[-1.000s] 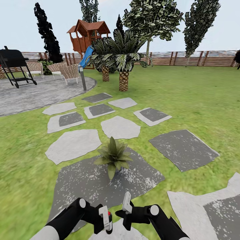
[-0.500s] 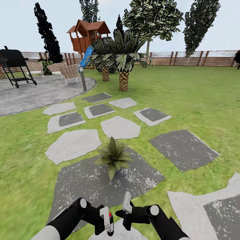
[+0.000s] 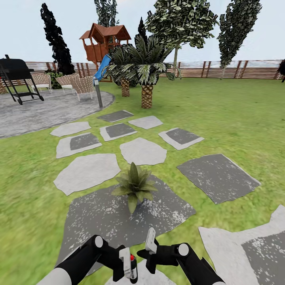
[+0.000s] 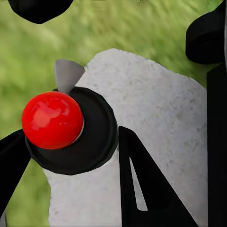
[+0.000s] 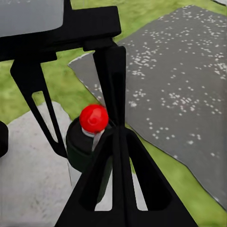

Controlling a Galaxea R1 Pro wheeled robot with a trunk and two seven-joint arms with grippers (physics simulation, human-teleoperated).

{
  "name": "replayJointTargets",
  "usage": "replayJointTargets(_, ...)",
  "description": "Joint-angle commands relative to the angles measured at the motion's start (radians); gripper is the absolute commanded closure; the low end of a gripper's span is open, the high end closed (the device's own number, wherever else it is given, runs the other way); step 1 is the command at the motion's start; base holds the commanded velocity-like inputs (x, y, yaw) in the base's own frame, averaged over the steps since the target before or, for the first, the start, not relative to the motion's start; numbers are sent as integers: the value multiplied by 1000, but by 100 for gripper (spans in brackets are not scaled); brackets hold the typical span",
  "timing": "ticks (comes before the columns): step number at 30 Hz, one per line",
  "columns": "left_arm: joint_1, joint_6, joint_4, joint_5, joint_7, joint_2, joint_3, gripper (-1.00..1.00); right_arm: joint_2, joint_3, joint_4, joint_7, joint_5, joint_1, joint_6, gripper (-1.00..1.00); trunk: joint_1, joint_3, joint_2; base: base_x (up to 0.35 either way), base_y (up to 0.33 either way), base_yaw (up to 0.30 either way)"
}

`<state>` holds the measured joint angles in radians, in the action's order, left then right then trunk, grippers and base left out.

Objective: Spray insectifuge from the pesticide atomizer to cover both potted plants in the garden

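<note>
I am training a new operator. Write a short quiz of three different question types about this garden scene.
1. True or false: the potted plant stands on a dark stepping stone.
2. Which claw is around the pesticide atomizer?
A. left claw
B. right claw
C. both
3. Fill in: the atomizer's round top is coloured ____.

Key:
1. True.
2. A. Its fingers sit on either side of the bottle.
3. Red.
</note>
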<state>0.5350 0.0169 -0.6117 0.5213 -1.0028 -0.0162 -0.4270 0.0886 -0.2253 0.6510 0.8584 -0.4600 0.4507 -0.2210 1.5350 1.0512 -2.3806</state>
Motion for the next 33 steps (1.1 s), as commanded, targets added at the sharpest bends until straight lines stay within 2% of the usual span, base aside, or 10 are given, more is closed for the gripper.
replayJointTargets(1, 1, 4, -2, 3, -2, -1, -3, 100, 0, 1, 1, 1, -10, 0, -6, 100, 0, 1, 0, 0, 0, 0)
replayJointTargets(10, 1, 2, -2, 4, 5, 0, 0, 100, 0, 1, 1, 1, -10, 0, -6, 100, 0, 1, 0, 0, 0, 0)
replayJointTargets(15, 2, 2, -2, 5, 6, 13, 1, 100, 0, 1, 1, 1, -9, 0, -6, 100, 0, 1, 0, 0, 0, 0)
replayJointTargets(33, 2, 3, -2, 5, 6, 14, 4, 100, 0, 1, 1, 1, -10, 0, -6, 100, 0, 1, 0, 0, 0, 0)
